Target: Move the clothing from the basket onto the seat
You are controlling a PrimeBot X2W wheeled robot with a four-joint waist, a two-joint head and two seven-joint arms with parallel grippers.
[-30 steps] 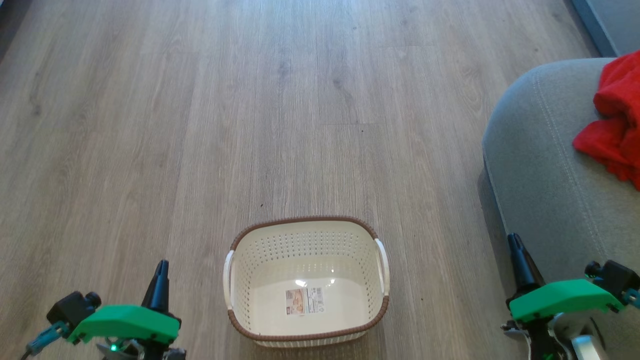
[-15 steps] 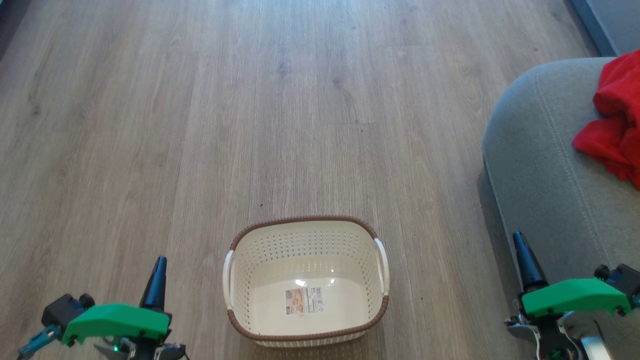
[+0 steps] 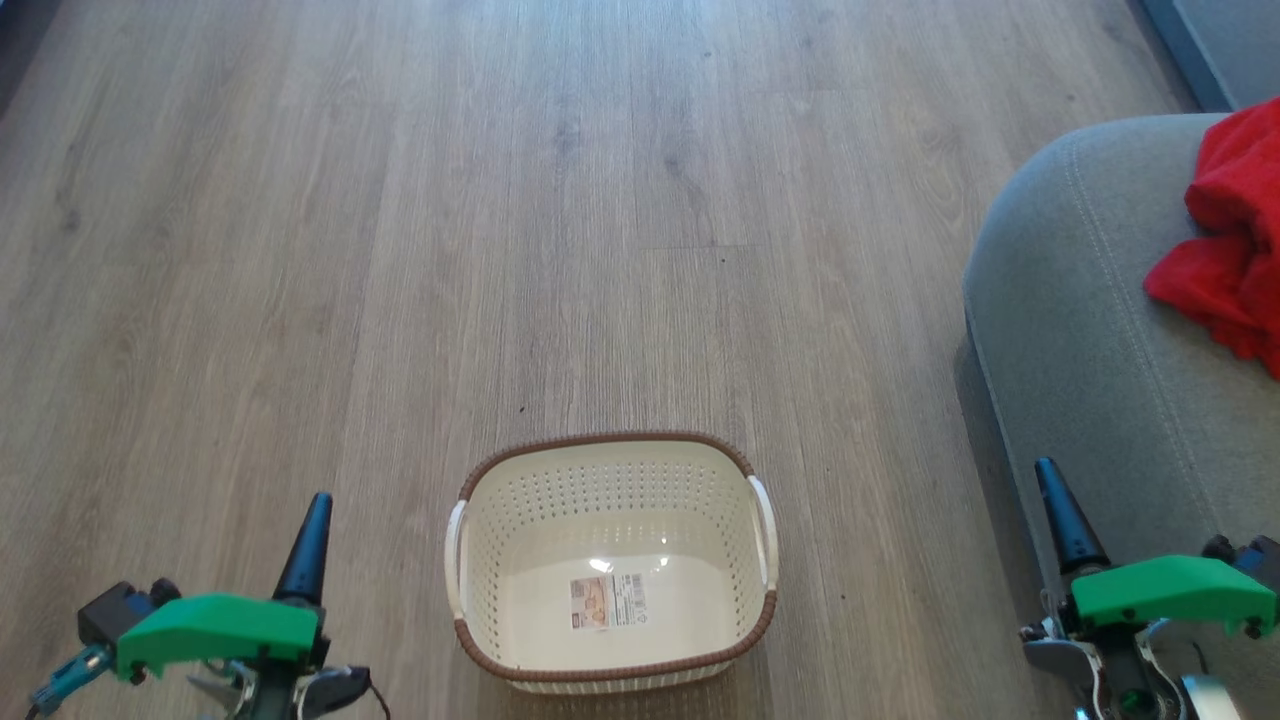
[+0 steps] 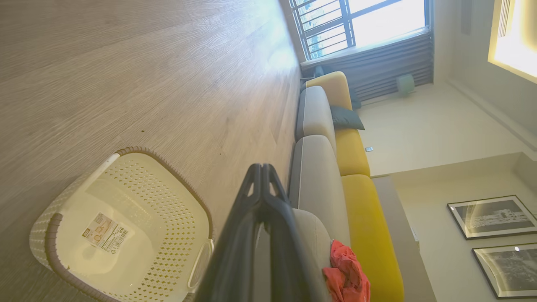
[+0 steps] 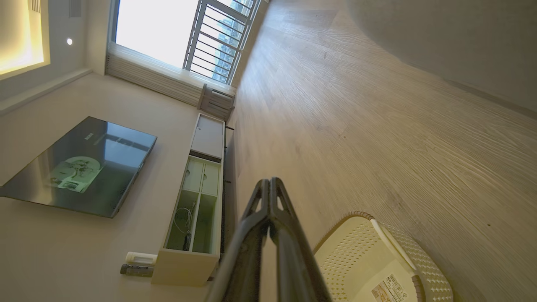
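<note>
Bare basket between 2 shut claws, red clothing on the seat.

The left claw [image 3: 316, 515] hangs at the lower left, its 2 dark fingers pressed tip to tip with nothing between them. Near its right side the cream basket [image 3: 610, 440] stands on the wood floor [image 3: 500, 200], its pale bottom and a label [image 3: 608, 601] showing. Right of the basket, the right claw [image 3: 1058, 495] is likewise pinched shut and holds nothing. The grey seat [image 3: 1080, 330] lies just beside and beyond that claw, and the red clothing [image 3: 1225, 260] lies crumpled on it, well ahead of the right claw and off to its right.
</note>
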